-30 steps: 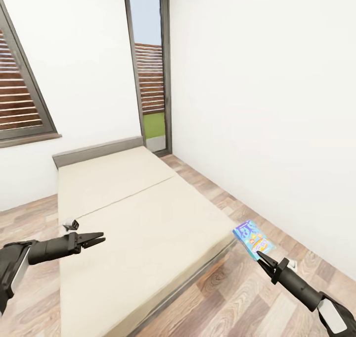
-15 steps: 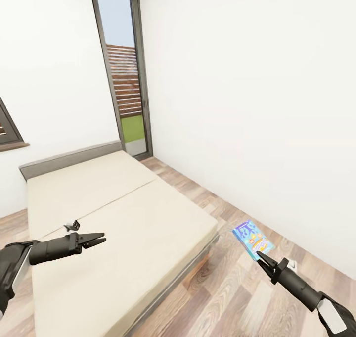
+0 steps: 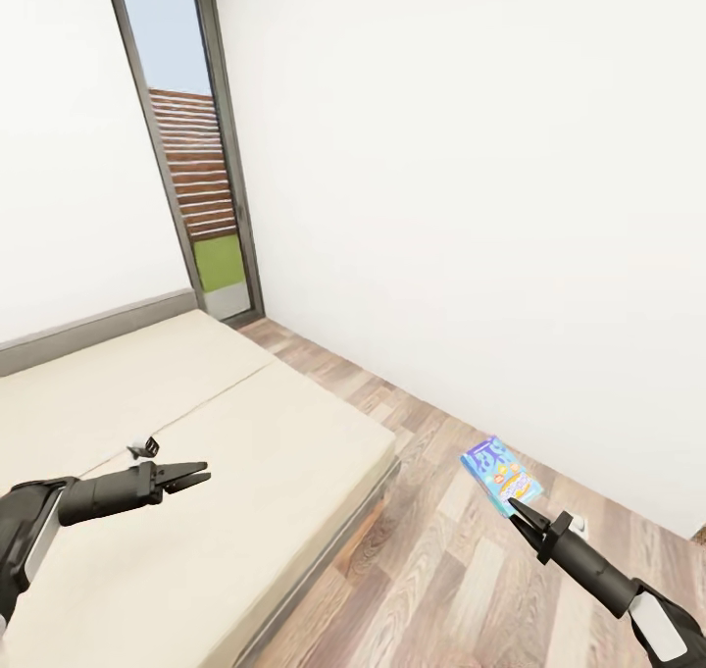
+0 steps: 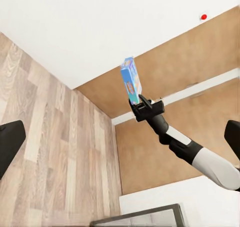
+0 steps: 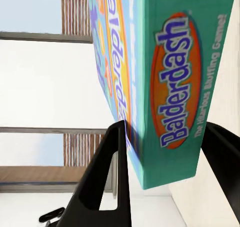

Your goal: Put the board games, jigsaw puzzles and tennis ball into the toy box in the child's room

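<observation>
My right gripper is shut on a light blue cartoon board game, held up over the wooden floor to the right of the bed. The right wrist view shows the box close up, printed "Balderdash", clamped between the two fingers. In the left wrist view the same box stands above the right gripper. My left gripper hovers over the beige mattress, open and holding nothing. The toy box and the table are out of view.
A white wall runs along the right, with a strip of wooden floor between it and the bed. A tall dark-framed glass door stands in the far corner behind the bed's grey headboard.
The whole picture has shifted left, so the camera has turned right. The window has left the view. Both arms keep their pose, and the right gripper still holds the board game.
</observation>
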### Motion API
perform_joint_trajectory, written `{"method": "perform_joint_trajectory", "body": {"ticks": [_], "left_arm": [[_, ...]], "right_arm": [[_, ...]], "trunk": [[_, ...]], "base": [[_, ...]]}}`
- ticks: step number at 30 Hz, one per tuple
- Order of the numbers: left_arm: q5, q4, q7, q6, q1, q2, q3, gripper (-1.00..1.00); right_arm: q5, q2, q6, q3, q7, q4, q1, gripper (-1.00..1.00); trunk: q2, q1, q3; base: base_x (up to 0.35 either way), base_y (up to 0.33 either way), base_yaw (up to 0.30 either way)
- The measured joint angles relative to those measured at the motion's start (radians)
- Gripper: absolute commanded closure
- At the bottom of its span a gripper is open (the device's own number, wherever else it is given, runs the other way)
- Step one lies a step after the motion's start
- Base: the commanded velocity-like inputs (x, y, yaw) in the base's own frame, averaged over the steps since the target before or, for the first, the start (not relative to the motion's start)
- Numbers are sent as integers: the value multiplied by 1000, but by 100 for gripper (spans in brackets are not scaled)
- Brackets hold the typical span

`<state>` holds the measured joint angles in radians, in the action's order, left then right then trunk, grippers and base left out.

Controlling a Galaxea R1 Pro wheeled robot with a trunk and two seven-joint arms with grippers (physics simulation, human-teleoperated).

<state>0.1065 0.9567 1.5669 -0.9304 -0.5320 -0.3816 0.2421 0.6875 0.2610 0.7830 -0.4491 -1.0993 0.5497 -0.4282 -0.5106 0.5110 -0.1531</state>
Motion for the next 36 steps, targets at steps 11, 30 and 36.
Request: {"method": "perform_joint_trajectory", "body": {"ticks": [11, 30, 36], "left_arm": [[-3, -22, 0, 1, -1, 0, 1, -100], [-3, -37, 0, 1, -1, -1, 0, -100], [-3, -37, 0, 1, -1, 0, 0, -100]], "right_arm": [[1, 0, 0, 0, -2, -1, 0, 100], [-2, -1, -3, 0, -2, -2, 0, 100], [-1, 0, -2, 0, -2, -2, 0, 100]], "trunk": [[77, -42, 41], [113, -62, 68], [113, -62, 72]], "base": [[0, 0, -285], [0, 0, -285], [0, 0, -285]]}}
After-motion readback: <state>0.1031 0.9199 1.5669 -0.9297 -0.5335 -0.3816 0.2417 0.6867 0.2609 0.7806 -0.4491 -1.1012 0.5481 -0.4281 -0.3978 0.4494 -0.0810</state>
